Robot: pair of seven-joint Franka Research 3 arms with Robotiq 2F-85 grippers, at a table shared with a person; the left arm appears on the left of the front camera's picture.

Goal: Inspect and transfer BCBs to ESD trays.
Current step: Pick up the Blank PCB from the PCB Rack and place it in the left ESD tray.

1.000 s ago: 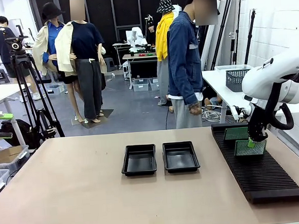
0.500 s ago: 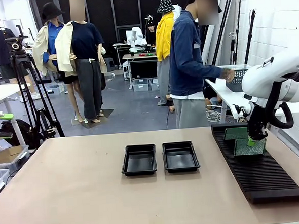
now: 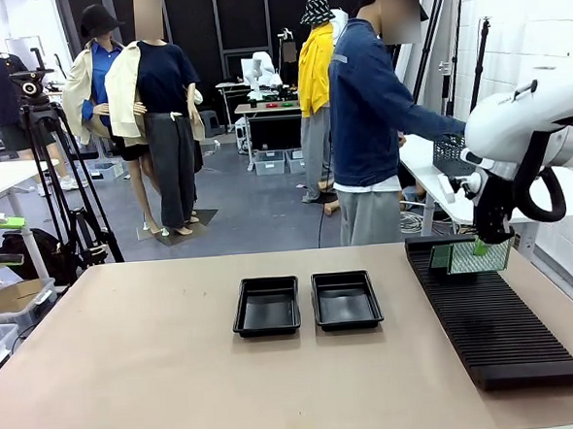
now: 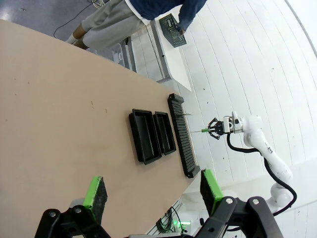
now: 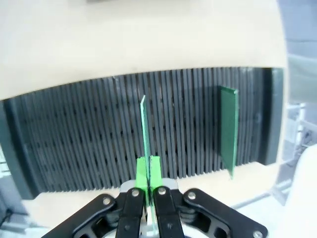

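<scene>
BCB (edge-on) inside right gripper

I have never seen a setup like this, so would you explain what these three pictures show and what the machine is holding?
These are two white robot arms at a table. The wide picture comes from a fixed camera between the arms, looking across at a person on the far side. The other two come from cameras on each arm's wrist, looking along its two-fingered tool. On the table lie two black trays, both empty, and a long slotted rack. The right tool is shut on a thin green circuit board, held edge-on over the rack; a second board stands in the slots. The left tool hangs open, high above the table, holding nothing.
</scene>
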